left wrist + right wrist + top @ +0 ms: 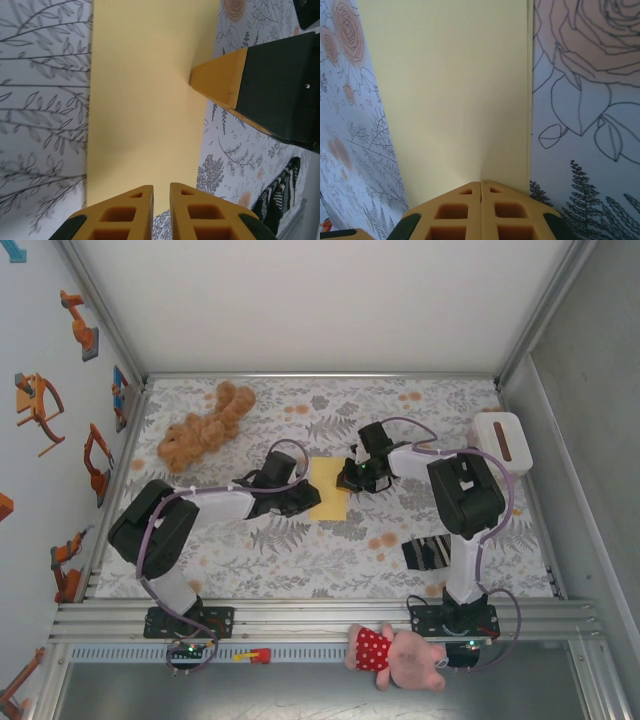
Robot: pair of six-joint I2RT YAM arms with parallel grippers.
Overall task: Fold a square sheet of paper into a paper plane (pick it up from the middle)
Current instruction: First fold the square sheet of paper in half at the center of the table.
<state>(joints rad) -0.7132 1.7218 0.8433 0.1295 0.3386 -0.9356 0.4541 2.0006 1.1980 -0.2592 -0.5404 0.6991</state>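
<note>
Teddy bear (205,430) lies at the upper left of your top view. At mid-frame you see the left gripper (303,496) at the left edge of the flat pale-yellow sheet of paper (330,492), jaws parted a crack. The right gripper (350,478) touches its right edge, jaws pressed together.

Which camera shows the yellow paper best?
The top external view: the yellow paper shows nearly whole on the flowery tablecloth. Both wrist views are close-ups, with its ends running out of frame.
</note>
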